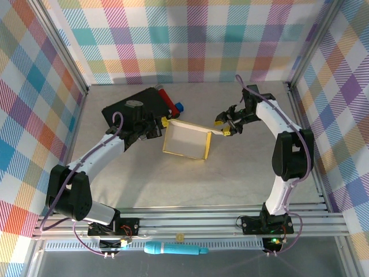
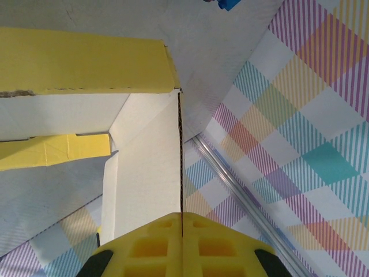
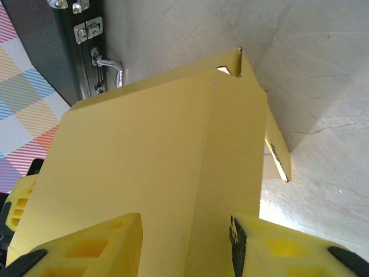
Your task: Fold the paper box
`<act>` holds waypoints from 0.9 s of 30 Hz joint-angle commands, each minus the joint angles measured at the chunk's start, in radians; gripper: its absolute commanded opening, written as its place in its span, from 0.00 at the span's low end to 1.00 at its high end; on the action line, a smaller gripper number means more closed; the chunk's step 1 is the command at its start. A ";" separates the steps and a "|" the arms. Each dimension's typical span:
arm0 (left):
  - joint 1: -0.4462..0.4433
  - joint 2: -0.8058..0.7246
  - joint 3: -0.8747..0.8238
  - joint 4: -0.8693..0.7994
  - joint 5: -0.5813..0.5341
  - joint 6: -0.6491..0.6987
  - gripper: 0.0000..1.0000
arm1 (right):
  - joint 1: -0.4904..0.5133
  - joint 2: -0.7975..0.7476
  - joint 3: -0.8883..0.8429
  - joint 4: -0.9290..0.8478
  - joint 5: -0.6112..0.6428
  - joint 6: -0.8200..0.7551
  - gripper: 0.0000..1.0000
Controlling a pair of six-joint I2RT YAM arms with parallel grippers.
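the paper box (image 1: 184,138) lies open about the middle of the table (image 1: 242,179), its pale whitish inside facing up and thin yellow walls standing around it, the whole thing turned a little askew. in the left wrist view the box (image 2: 144,190) shows a white inner panel running edge-on straight into the left gripper (image 2: 181,222), whose yellow fingers (image 2: 150,248) are pressed together on that thin sheet, with a yellow outer wall above it. from above, the left gripper (image 1: 157,126) sits at the box's far-left corner. the right gripper (image 1: 226,128) is at the box's far-right corner, where a pale flap reaches out to it. in the right wrist view its jaws stand apart, and a broad creased yellow panel of the box (image 3: 161,161) spreads across the gap behind the two fingers (image 3: 86,245); they are not pinched on it, and i cannot tell whether they touch it. the black case (image 1: 131,108) lies just left of and beyond the box, under the left wrist, its metal handle (image 3: 112,64) and latches facing the box. a red object (image 1: 165,96) and a small blue one (image 1: 179,107) lie at the case's right edge, just beyond the box. a teal pen-like thing (image 1: 173,249) lies on the near rail, well apart from the rest.
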 commanded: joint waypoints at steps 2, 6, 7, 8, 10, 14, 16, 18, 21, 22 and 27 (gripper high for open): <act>0.003 0.008 0.032 -0.003 0.017 0.001 0.00 | -0.002 -0.023 -0.046 0.058 -0.078 0.062 0.45; 0.003 0.007 0.026 0.000 0.006 0.000 0.00 | 0.000 -0.041 -0.079 0.058 -0.083 0.072 0.45; 0.003 0.010 0.027 0.001 0.006 0.000 0.00 | 0.000 -0.045 -0.089 0.061 -0.084 0.076 0.45; 0.003 0.011 0.027 0.002 0.006 0.000 0.00 | 0.001 -0.049 -0.101 0.067 -0.087 0.082 0.45; 0.003 0.014 0.029 0.005 0.005 0.000 0.00 | 0.007 -0.057 -0.118 0.070 -0.092 0.088 0.45; 0.003 0.022 0.031 0.014 0.004 0.000 0.00 | 0.023 -0.071 -0.153 0.081 -0.094 0.101 0.45; 0.003 0.026 0.031 0.015 0.003 0.000 0.00 | 0.032 -0.077 -0.168 0.091 -0.100 0.116 0.45; 0.002 0.029 0.031 0.019 0.002 0.000 0.00 | 0.047 -0.079 -0.181 0.110 -0.112 0.134 0.46; 0.000 0.031 0.030 0.023 -0.001 -0.003 0.00 | 0.069 -0.076 -0.183 0.105 -0.110 0.140 0.46; 0.001 0.031 0.029 0.026 -0.004 -0.004 0.00 | 0.073 -0.075 -0.186 0.101 -0.108 0.139 0.46; 0.001 0.035 0.020 0.046 -0.007 -0.015 0.00 | 0.072 -0.089 -0.217 0.055 -0.067 0.094 0.47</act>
